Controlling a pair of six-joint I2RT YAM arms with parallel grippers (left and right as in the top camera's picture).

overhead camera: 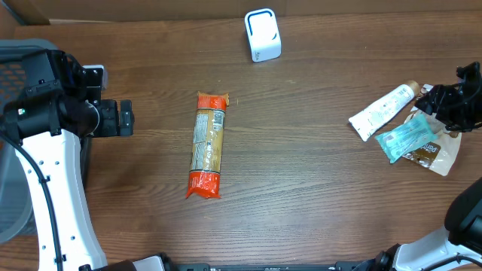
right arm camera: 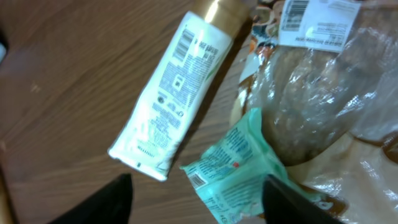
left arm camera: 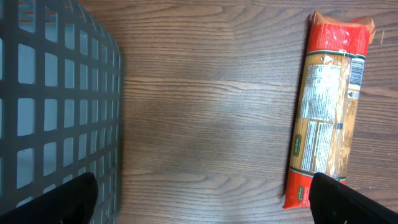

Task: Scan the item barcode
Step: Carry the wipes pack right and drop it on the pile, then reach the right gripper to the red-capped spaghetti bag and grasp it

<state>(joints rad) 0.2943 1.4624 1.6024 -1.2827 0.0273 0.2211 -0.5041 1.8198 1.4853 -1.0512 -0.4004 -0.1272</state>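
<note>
Surface: dark wood-grain table, seen whole from overhead.
Barcode scanner: white box with blue trim, standing near the far edge a little right of centre, well apart from every item.
Teal packet: you will find it near the right edge, lying flat and crumpled, with one side overlapping the clear bag.
Clear bag: flat at the right edge, brown contents showing through, and a white barcode label at one end.
White tube: flat just beside the teal packet on the side toward the table centre, gold cap toward the far edge, printed barcode facing up.
Right gripper: your jaws stand spread just above the teal packet, which lies under the gap. You cannot tell whether either finger touches it.
Pasta packet: orange-ended, lying lengthwise at the table centre, label and barcode up.
Left gripper: near the left edge, fingers spread wide, nothing between them, pointing toward the pasta packet.
Grey mesh basket: at the left edge, beside your left arm.
</note>
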